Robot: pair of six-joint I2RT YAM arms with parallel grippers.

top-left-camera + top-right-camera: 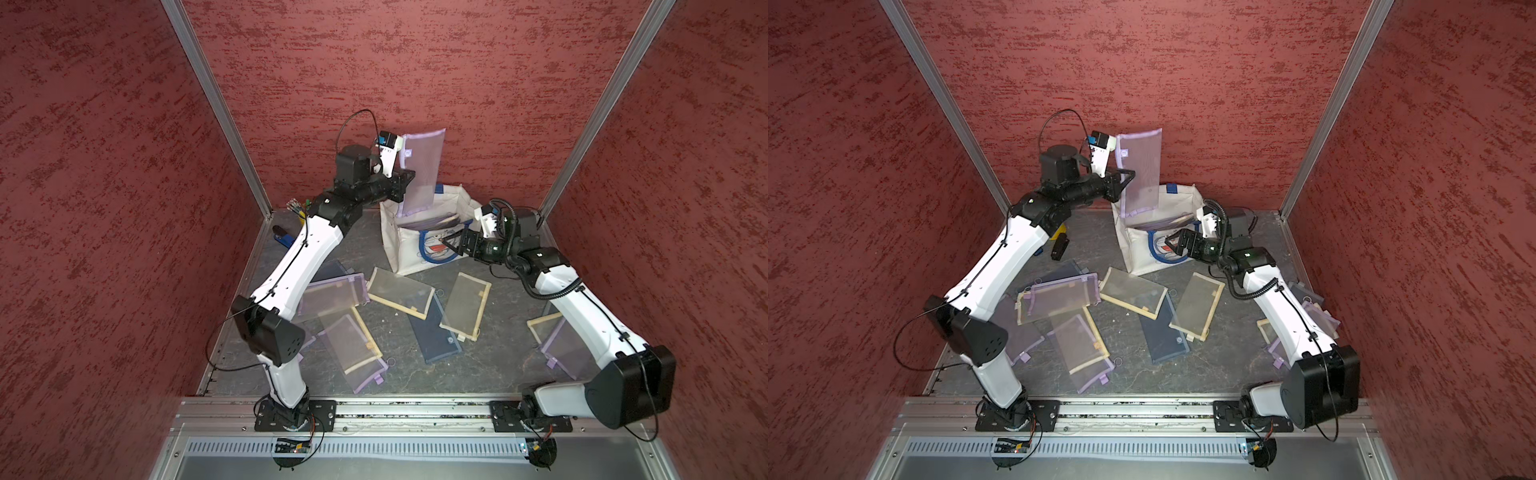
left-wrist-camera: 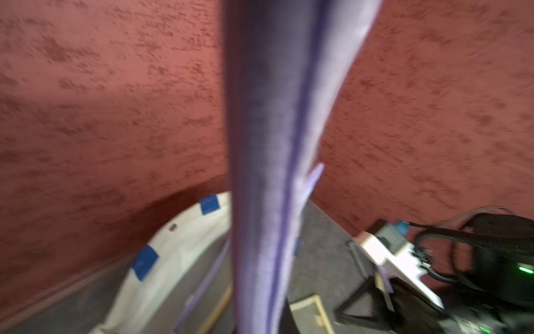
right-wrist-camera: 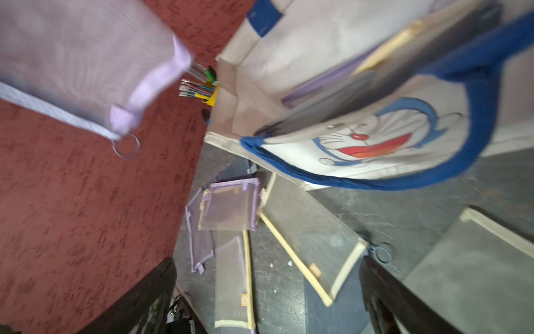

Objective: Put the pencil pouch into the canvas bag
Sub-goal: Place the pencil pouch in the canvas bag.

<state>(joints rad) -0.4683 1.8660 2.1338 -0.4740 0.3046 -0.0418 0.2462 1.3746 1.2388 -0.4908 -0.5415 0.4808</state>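
In both top views the left end effector [image 1: 405, 183] [image 1: 1126, 179] is clamped on one long edge of the pencil pouch [image 1: 422, 170] [image 1: 1140, 174]. The pouch is a lilac-trimmed mesh sleeve standing upright, part of it above the grip and part below. The left wrist view shows no fingers. It shows the pouch [image 2: 274, 144], edge-on and blurred right before the lens, with the open mouth of the canvas bag [image 2: 185, 231] beyond and below the end effector.

Only the right wrist view shows the pouch's lower corner, where a lilac tab and a metal key ring [image 3: 126, 147] dangle in the air, apart from the bag's near corner. That view also gives the bag [image 3: 289, 72] close up: the cat face [image 3: 375, 138], the blue handle [image 3: 476, 115], other pouches already inside, and the pen cup [image 3: 212, 98] past the bag's far side.

The right end effector [image 1: 451, 240] [image 1: 1173, 242] has its jaws spread wide and holds nothing. It sits just in front of the bag's printed face [image 1: 409, 253] [image 1: 1142, 257]. From it, the held pouch is up and across the bag's mouth. Loose pouches [image 1: 399, 297] lie on the surface [image 1: 399, 349] below both end effectors.
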